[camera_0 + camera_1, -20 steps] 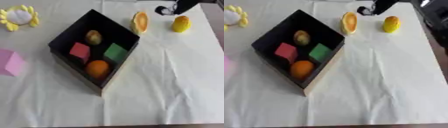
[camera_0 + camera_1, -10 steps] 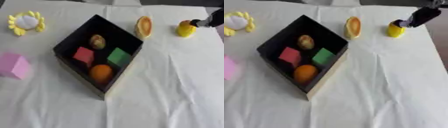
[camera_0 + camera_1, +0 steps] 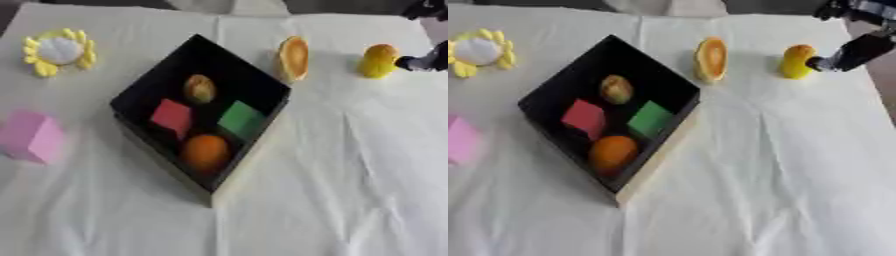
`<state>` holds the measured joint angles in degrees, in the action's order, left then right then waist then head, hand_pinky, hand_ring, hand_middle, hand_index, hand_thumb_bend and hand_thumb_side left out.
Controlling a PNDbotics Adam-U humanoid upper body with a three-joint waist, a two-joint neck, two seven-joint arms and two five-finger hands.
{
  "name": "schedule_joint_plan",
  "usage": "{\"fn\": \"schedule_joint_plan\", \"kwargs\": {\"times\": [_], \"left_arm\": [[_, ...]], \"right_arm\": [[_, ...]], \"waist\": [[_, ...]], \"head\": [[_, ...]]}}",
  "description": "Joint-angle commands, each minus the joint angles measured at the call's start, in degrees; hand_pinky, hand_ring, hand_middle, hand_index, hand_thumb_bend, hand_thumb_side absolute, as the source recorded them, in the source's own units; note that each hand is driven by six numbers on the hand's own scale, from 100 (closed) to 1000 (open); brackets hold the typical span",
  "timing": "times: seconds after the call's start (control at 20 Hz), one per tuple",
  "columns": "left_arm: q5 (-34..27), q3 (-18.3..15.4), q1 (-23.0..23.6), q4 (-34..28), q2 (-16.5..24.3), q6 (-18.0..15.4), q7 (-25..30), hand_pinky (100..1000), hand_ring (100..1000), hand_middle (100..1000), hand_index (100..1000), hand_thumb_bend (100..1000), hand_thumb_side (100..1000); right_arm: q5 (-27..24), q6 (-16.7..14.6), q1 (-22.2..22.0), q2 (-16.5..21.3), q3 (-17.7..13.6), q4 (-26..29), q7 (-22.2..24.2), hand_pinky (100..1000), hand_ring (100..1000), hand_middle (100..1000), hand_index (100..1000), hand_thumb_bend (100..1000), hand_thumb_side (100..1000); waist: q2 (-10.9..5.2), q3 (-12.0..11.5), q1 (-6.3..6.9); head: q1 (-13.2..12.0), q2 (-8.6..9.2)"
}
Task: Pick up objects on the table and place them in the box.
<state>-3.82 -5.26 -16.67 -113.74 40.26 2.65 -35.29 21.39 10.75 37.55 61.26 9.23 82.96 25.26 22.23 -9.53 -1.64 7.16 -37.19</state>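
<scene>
Right hand (image 3: 852, 52) reaches in from the table's far right corner, a fingertip just beside the yellow fruit (image 3: 796, 61); whether its fingers are curled cannot be told. Left hand not seen. Judged step: approach to grasp; next, enclose the fruit, lift, and carry it to the black box (image 3: 671, 90) mid-table. The fruit stands upright, oval, yellow with an orange top.

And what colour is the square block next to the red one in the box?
Green: the block shows best in the left eye view.
</scene>
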Motion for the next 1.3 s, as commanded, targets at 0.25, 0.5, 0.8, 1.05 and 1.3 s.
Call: {"fn": "schedule_joint_plan", "kwargs": {"times": [0.25, 0.5, 0.8, 1.05, 1.3], "left_arm": [[-0.16, -0.42, -0.56, -0.85, 0.69, 0.29, 0.02, 808, 721, 716, 882, 192, 555], [-0.32, -0.32, -0.54, -0.85, 0.43, 0.39, 0.1, 808, 721, 718, 882, 184, 559], [-0.5, -0.18, -0.49, -0.85, 0.13, 0.52, 0.22, 809, 721, 718, 882, 176, 565], [-0.66, -0.04, -0.56, -0.85, -0.02, 0.54, 0.37, 809, 721, 718, 881, 173, 566], [-0.76, 0.02, -0.63, -0.85, -0.07, 0.52, 0.46, 810, 721, 719, 882, 172, 567]], "right_arm": [[0.84, -0.73, 1.62, 0.73, -0.29, -3.51, -0.39, 893, 919, 835, 881, 447, 250], [1.46, -1.05, 2.74, -0.45, 0.04, -6.15, -0.88, 891, 918, 833, 882, 439, 254], [2.08, -1.12, 3.99, -1.54, -0.02, -8.85, -2.3, 891, 917, 834, 883, 433, 252], [3.22, -0.98, 4.98, -2.31, -0.09, -11.43, -2.74, 892, 919, 839, 887, 442, 249], [4.52, -1.1, 6.16, -3.26, -0.05, -13.89, -3.13, 893, 922, 843, 891, 449, 241]], "waist": [[0.24, -0.15, 1.04], [0.72, -0.38, 1.14], [1.39, -0.54, 1.21], [1.82, -0.6, 1.34], [2.07, -0.76, 1.33]], "head": [[-0.38, 0.95], [-0.29, 1.08], [-0.17, 1.37], [-0.04, 1.4], [0.51, 1.82]]}}
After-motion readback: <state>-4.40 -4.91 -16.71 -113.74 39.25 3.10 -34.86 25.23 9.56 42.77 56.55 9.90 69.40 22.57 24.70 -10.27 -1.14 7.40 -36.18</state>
